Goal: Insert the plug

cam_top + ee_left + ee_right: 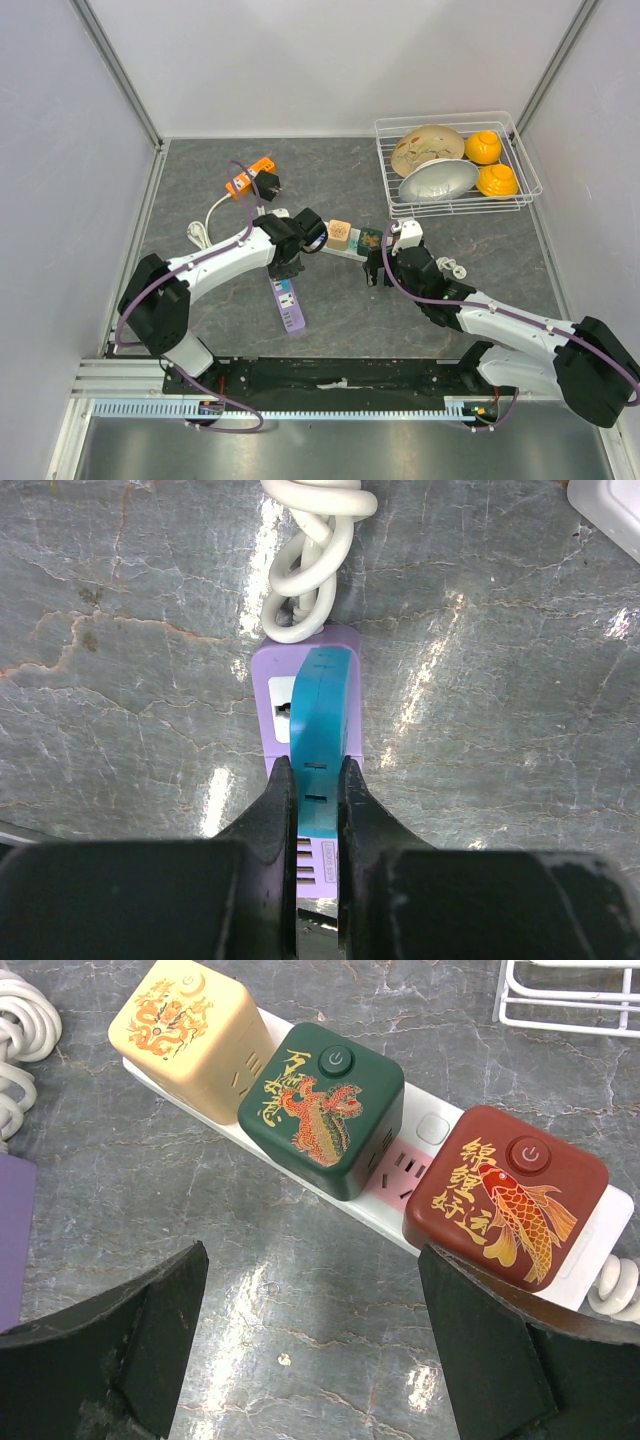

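Clamps flat blue plastic plug (322, 705) edge-on in left pincer (318, 775), over the face of purple plastic power strip (290, 660), coiled white cable (310, 560) at its far end. Cannot tell whether seated. Holds right pincer (312, 1255) spread wide above grey marbled worktop (200, 1190), near white power strip (432, 1128) carrying cream cube adapter (190, 1030), green cube adapter (320, 1105), red cube adapter (505, 1195).

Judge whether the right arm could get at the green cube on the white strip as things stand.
Probably yes: the right pincer is open and faces the green cube, with bare table between them.
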`<state>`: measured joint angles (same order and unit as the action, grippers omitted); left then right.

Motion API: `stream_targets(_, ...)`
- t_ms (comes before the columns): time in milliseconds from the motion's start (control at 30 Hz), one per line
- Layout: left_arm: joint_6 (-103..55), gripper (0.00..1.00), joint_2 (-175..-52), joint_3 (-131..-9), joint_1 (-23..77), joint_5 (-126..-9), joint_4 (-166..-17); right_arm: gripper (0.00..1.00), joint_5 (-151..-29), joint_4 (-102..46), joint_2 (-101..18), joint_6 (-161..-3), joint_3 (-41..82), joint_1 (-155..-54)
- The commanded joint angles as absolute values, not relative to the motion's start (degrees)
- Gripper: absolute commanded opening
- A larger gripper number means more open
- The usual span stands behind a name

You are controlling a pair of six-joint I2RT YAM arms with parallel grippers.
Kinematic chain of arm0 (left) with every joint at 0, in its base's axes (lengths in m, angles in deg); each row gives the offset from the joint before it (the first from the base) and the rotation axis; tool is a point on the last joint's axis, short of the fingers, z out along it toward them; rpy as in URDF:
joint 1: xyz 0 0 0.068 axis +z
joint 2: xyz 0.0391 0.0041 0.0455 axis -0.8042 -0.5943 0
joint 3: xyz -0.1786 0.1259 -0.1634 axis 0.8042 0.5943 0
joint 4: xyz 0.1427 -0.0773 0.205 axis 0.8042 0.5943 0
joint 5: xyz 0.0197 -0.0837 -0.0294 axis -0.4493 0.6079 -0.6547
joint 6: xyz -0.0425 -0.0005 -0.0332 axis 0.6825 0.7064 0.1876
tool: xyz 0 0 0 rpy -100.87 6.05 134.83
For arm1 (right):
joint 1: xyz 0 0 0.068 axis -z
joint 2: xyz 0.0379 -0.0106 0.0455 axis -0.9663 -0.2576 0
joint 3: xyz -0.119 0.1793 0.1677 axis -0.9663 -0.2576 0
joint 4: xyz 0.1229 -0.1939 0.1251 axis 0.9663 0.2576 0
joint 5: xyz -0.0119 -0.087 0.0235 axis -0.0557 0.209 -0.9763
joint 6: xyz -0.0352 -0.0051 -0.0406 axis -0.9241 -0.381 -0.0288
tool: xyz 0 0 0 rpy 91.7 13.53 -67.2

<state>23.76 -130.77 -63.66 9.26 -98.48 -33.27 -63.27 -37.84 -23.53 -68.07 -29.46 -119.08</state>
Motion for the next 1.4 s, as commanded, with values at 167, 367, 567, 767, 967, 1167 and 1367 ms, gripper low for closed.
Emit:
stream_targets(167, 23.7, 0.13, -132.8, -60.9, 9.2, -92.8, -36.8, 0.95, -63.9, -38.0, -22.0, -68.5, -29.0, -118.7)
stream_targets(367, 22.6, 0.72, -126.8, -66.1, 9.2, -95.0, -36.1, 0.94, -64.8, -35.1, -20.2, -69.1, -28.1, -118.8)
stream_targets(567, 21.6, 0.93, -121.2, -69.9, 9.4, -98.0, -35.9, 0.94, -71.3, -32.7, -19.5, -71.2, -25.8, -118.9)
stream_targets(767, 17.2, 0.99, -111.0, -69.6, 14.5, -102.3, -36.6, 0.95, -71.4, -31.5, -22.9, -72.1, -20.7, -127.0)
stream_targets(967, 7.2, 0.99, -98.9, -61.8, 27.1, -100.3, -44.7, 0.95, -64.5, -30.2, -35.9, -65.7, -11.8, -138.2)
stream_targets(1167, 1.4, 0.99, -90.9, -52.7, 31.2, -107.8, -51.8, 0.98, -57.7, -25.9, -50.3, -62.4, 0.0, -147.0)
stream_targets(1367, -1.4, 0.99, -87.8, -47.4, 33.1, -109.2, -56.7, 0.98, -56.1, -21.0, -62.0, -57.9, 8.8, -149.9)
